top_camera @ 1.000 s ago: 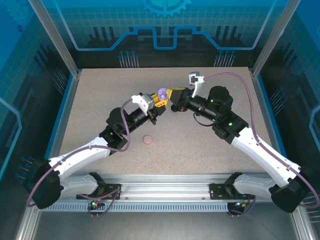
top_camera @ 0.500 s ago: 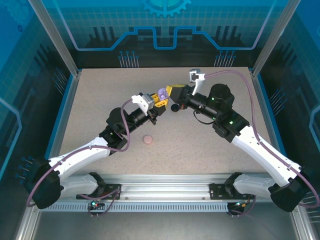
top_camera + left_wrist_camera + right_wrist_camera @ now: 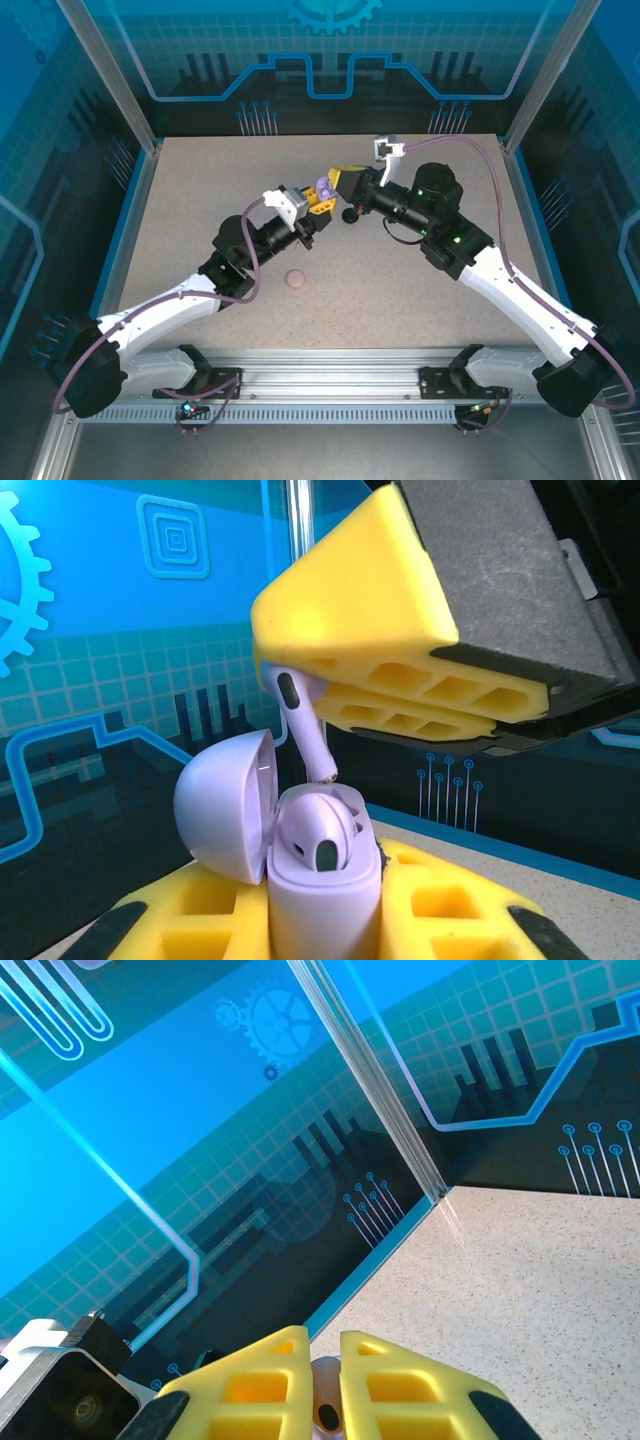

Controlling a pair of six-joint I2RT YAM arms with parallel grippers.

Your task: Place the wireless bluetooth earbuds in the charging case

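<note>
Currently we have the right gripper (image 3: 300, 675) clamped on the head of a lavender earbud (image 3: 303, 720), stem slanting down, its tip just above the open lavender case (image 3: 322, 900) clamped upright in the left gripper (image 3: 318, 204); insertion should follow the stem axis.

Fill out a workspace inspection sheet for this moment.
Surface: speckled beige tabletop, no spills seen.
Job's things: lavender charging case open, seated earbud inside; second earbud stem-down just above the case.
Clutter: pink round case and small black round item lie on the tabletop.
Grippers: left gripper shut on the case; right gripper fingers pinch the second earbud.
Cables: purple cables run along each arm, clear of the fingers.
Surroundings: blue printed walls, aluminium frame.
</note>
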